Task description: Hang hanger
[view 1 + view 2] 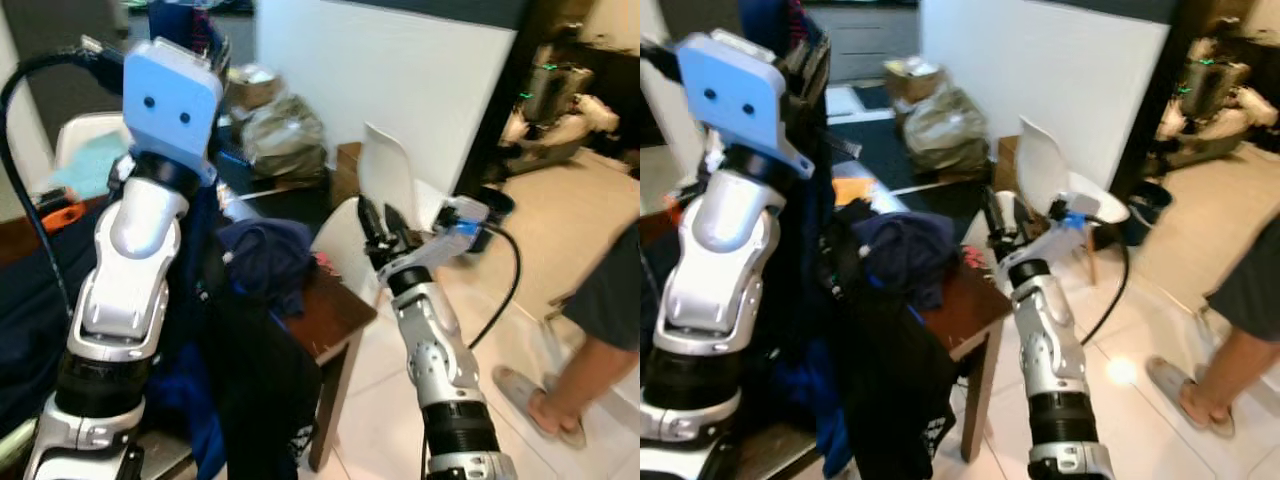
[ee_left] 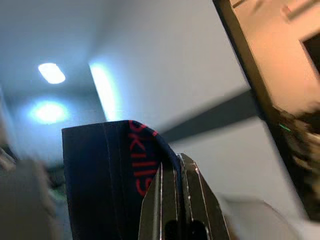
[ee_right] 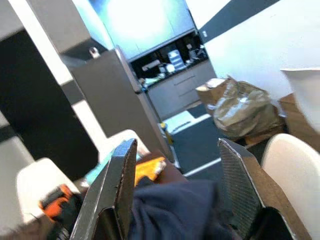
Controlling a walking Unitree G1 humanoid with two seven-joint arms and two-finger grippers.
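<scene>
My left arm is raised high, its blue-white wrist housing (image 1: pixel 170 100) close to the camera. In the left wrist view the left gripper (image 2: pixel 176 186) is shut on the edge of a navy garment (image 2: pixel 107 170) with red lettering, and dark cloth (image 1: pixel 235 370) hangs down beside the arm. No hanger can be made out. My right gripper (image 1: pixel 385 225) stands open above the corner of a brown table (image 1: pixel 335 312). It faces a heap of navy clothing (image 3: pixel 180 210) with nothing between its fingers (image 3: pixel 116 190).
A white chair (image 1: pixel 385 170) stands right behind the right gripper. A person's legs and sandalled foot (image 1: pixel 560 410) are on the tiled floor at right. Bags and boxes (image 1: pixel 285 130) lie by the white wall. An orange tool (image 1: pixel 62 213) lies at far left.
</scene>
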